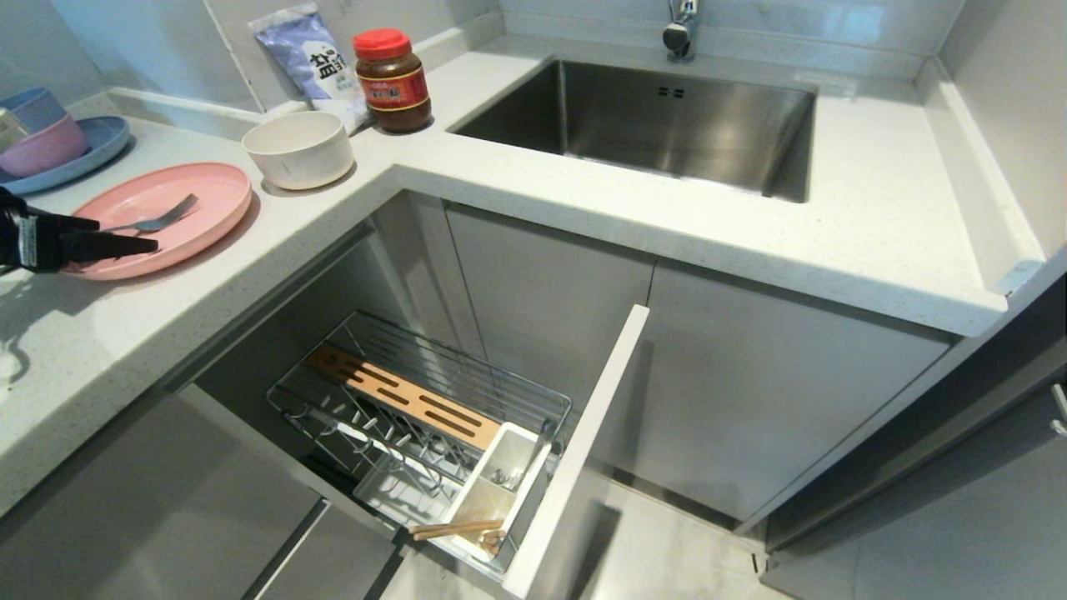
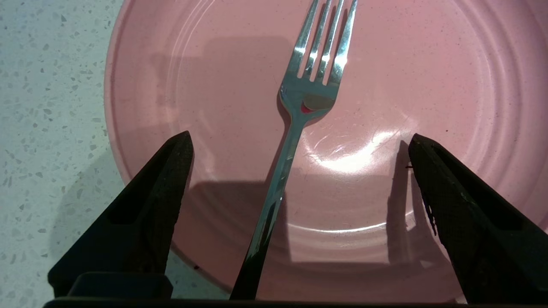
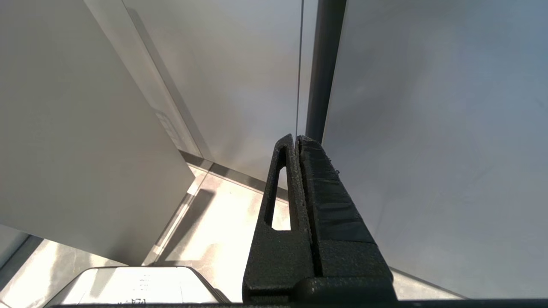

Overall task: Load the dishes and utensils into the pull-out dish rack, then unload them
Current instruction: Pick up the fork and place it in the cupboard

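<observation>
The silver fork point(image 2: 295, 128) lies on the pale-pink plate point(image 1: 208, 187), its long axis running from the plate's near-left rim toward the cream-white bowl point(image 1: 298, 148), tines pointing at the bowl and handle end toward the left gripper point(image 2: 299, 141). That gripper reaches in slanting downward from the plate's left edge, low over the rim, its jaws spread wide to either side of the fork's handle without touching it. The chopsticks point(image 1: 454, 528) rest across the white caddy point(image 1: 500, 492) in the pulled-out dish rack point(image 1: 433, 417) below the plate, while the right gripper point(image 3: 296, 141) hangs by the cabinet fronts with its jaws pressed together on nothing.
</observation>
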{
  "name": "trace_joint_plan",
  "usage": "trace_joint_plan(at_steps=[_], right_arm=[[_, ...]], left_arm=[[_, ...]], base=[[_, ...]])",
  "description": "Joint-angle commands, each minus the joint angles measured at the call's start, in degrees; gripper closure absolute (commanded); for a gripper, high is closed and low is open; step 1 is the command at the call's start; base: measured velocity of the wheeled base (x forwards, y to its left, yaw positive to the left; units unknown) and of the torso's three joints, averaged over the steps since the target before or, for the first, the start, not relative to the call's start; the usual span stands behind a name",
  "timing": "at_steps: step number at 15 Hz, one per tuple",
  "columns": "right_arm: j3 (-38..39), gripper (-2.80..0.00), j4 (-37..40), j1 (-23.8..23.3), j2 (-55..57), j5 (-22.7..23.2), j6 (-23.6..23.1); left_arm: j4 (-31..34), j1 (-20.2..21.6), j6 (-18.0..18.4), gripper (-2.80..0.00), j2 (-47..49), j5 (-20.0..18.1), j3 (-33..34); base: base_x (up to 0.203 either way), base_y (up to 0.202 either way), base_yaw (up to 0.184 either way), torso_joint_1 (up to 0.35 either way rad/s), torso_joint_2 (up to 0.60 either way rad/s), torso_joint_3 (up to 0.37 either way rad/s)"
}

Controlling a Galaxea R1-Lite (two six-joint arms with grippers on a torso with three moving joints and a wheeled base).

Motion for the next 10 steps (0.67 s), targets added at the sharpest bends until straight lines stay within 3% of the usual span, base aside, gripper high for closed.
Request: trace_joint_plan(at_steps=[1,4,5,10], right_arm=[[0.09,0.00,-0.02,-0.01,-0.13,0.00,0.00],[0.05,0.00,-0.02,-0.01,-0.17,0.00,0.00],[0.09,0.00,-0.02,-0.01,-0.13,0.00,0.00],[0.03,0.00,-0.02,-0.01,-0.15,0.00,0.00]], left_arm=[[0.17,-0.20,0.21,-2.80,0.08,-0.25,0.01],[0.00,-0.22,0.21,-2.80,0.16,-0.25,0.01],[-0.01,-0.29,0.21,0.00,0.26,-0.25,0.01],[-0.44,-0.29,0.21,0.00,0.26,-0.25,-0.08]], base=[[0.000,0.000,0.000,0.000,0.00,0.000],[0.000,0.000,0.000,0.000,0.00,0.000],[0.000,0.000,0.000,0.000,0.00,0.000],[0.000,0.000,0.000,0.000,0.00,0.000]])
